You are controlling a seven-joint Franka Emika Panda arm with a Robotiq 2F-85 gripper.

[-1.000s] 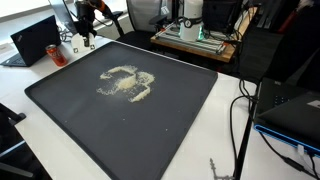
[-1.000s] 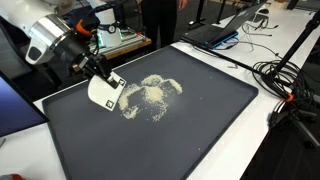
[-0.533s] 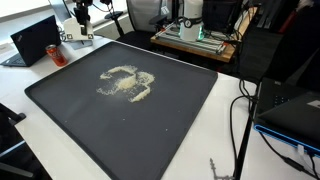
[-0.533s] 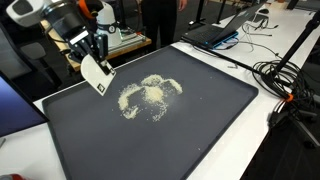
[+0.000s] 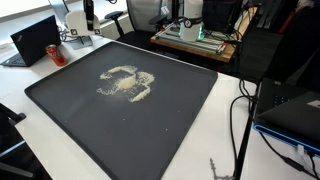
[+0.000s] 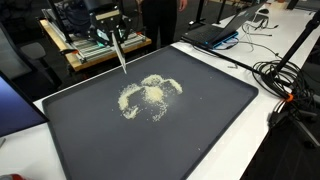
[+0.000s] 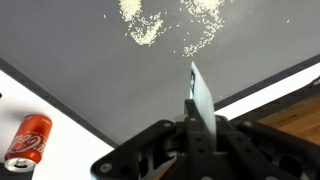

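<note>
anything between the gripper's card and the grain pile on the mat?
Hardly anything. In the wrist view only black mat with a few stray grains lies between the white card, held in the shut gripper, and the grain pile.

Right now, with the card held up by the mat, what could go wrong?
The gripper pinches the thin card by one edge, so it might slip or twist. The can sits close beside the mat; a wide swing could knock it. The grains lie loose and a hard sweep may scatter them.
</note>
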